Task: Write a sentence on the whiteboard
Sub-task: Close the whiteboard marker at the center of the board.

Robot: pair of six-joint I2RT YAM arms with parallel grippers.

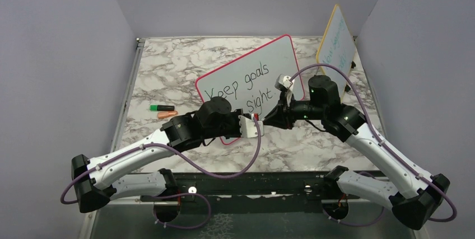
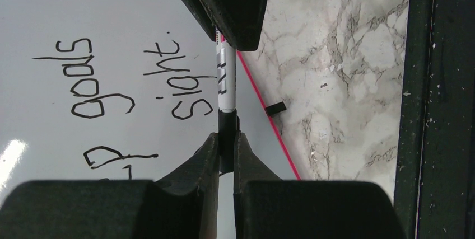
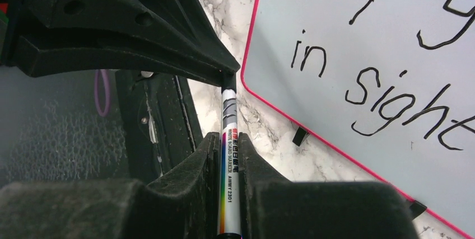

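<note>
Left jaws: nearly shut, clamped on the black end of a slim white whiteboard marker (image 2: 226,82) with a rainbow stripe along its barrel.
Right jaws: nearly shut, clamped on the white barrel of the same marker.
Grippers: the left gripper (image 2: 226,145) and the right gripper (image 3: 229,158) face each other tip to tip, with the marker bridging the short gap between them.
Position: both grippers hang above the near edge of the large white whiteboard (image 1: 269,60), which has rounded corners and a thin pink-red frame.
Whiteboard: it lies on the grey-veined marble table (image 1: 168,65), set at an angle; two small black feet show under its frame.
Sentence: the black handwritten sentence (image 1: 238,85) reads "Keep goals" over "in sight."; from above the arms cover "in", while the right wrist view shows it.
Far right: a smaller yellow-framed board (image 1: 336,37) with teal writing stands tilted near the wall, just beyond the whiteboard's far corner.
Left side: a green marker (image 1: 162,107) and an orange marker (image 1: 167,114) lie side by side on the table, well apart from the whiteboard.
</note>
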